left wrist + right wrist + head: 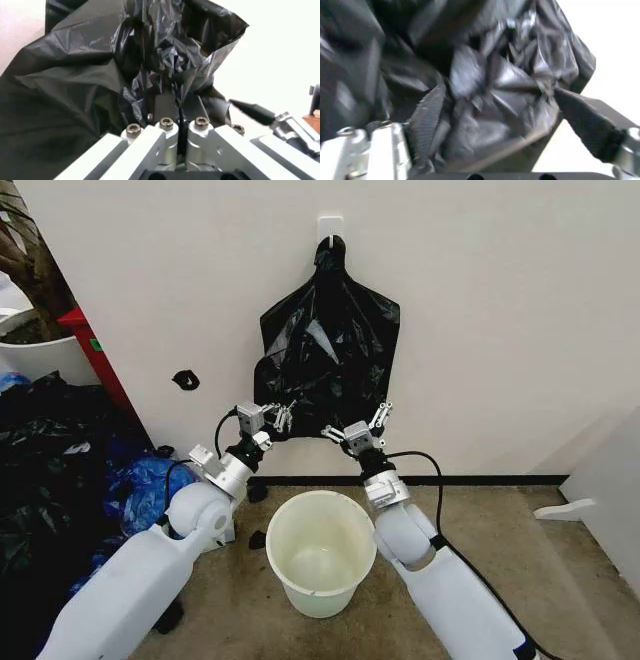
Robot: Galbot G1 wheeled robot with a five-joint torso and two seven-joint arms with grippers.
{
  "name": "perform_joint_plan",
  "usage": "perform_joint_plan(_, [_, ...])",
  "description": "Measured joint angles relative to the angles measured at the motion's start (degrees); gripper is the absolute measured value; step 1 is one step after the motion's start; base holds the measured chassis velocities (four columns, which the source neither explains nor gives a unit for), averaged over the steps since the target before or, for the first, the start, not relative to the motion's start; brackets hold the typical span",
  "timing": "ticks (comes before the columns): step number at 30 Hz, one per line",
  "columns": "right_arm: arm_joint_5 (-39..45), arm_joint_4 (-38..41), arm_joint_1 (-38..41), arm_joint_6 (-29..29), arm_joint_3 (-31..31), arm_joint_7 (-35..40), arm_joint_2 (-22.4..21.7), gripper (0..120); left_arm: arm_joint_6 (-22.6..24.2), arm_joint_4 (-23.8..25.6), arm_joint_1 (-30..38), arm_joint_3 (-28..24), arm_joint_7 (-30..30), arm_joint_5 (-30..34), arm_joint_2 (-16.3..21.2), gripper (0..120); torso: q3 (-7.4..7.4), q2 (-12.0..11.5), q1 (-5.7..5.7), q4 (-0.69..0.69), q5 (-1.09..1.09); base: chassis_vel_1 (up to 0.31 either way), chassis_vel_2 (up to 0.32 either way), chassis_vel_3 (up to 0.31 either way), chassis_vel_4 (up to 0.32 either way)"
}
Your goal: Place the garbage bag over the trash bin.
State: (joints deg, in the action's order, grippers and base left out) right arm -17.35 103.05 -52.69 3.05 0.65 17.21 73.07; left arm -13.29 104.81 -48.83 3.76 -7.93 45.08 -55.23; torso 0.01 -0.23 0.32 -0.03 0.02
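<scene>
The thin, glossy, crinkled black plastic garbage bag (330, 350) hangs by its neck from a white hook (330, 225) on the wall, directly above the round white plastic trash bin (321, 552) standing on the floor between the 2 arms. The left pincer (280, 418) is at the bag's lower left corner, its fingers (165, 107) pressed together on a fold of the plastic. The right pincer (357, 423) is at the lower right edge, its 2 fingers spread wide with crumpled plastic lying between them (490, 112), not pinched.
</scene>
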Motion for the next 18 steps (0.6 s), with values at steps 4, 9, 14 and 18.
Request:
perform_joint_plan(4, [-1.14,-0.59,0.81,-3.8,-0.26,1.15,-0.97,66,-0.58,0.26,-0.35,0.36,-0.54,1.05,-0.26,0,0.0,0.0,0.0,0.0,0.0,0.0,0.0,0.0,0.0])
perform_joint_plan(9, [-2.11,-0.37,1.75,-10.65,-0.71,1.32,-2.41,48,-0.74,1.13,-0.56,0.75,-0.64,1.86,-0.23,0,0.0,0.0,0.0,0.0,-0.01,0.0,0.0,0.0,0.0])
perform_joint_plan(14, [-1.23,0.92,1.83,-12.19,-2.15,0.71,-3.88,41,-0.73,1.43,-0.54,0.91,-0.55,1.92,-0.17,0,0.0,0.0,0.0,0.01,-0.01,0.0,0.0,0.0,0.0])
perform_joint_plan(18, [0.71,2.69,2.52,-13.12,-3.12,-0.96,-6.03,53,-0.71,1.43,-0.63,0.91,-0.57,1.38,-0.12,0,0.0,0.0,0.0,0.0,0.0,0.0,0.0,0.0,0.0])
